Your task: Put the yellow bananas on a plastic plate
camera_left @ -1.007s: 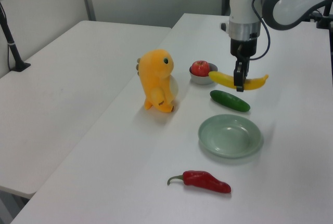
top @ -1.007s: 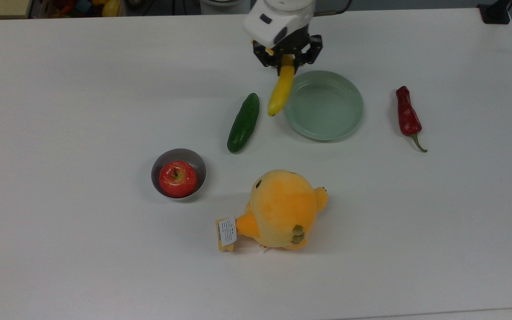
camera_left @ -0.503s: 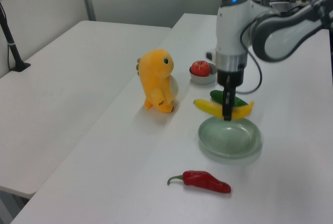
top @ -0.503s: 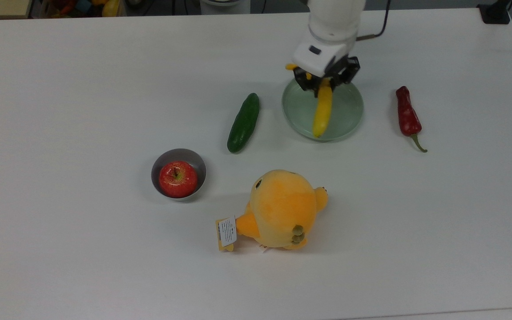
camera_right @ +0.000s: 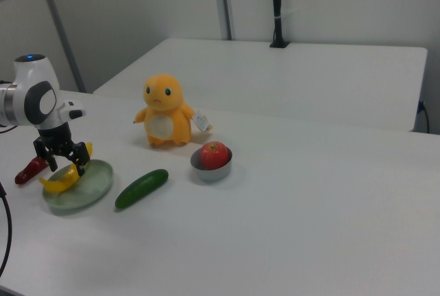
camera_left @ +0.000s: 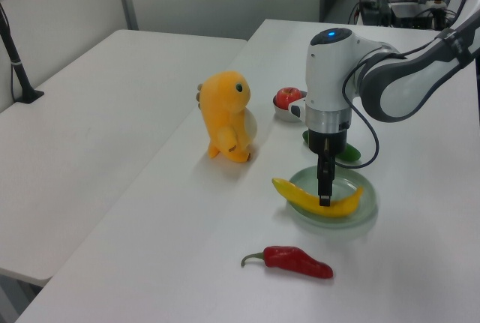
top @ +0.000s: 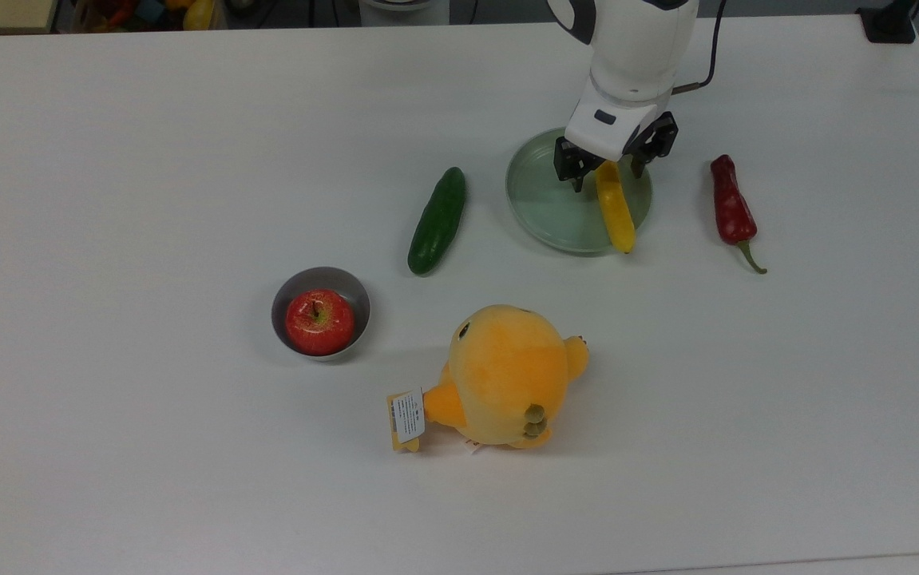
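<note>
Under your tool (top: 613,162), the banana (top: 615,209) has come down onto the plate (top: 548,204); the tool has opened wide, so it's nearly done.

Non-task items on white table (top: 148,160):
- Dark green cucumber (top: 437,220), lying flat, near the gripper on the top view's left.
- Red chili pepper (top: 731,211), just beside the gripper, top view's right.
- Grey bowl (top: 320,312) holding red apple (top: 319,321), well apart.
- Orange plush toy (top: 501,376), well apart.
</note>
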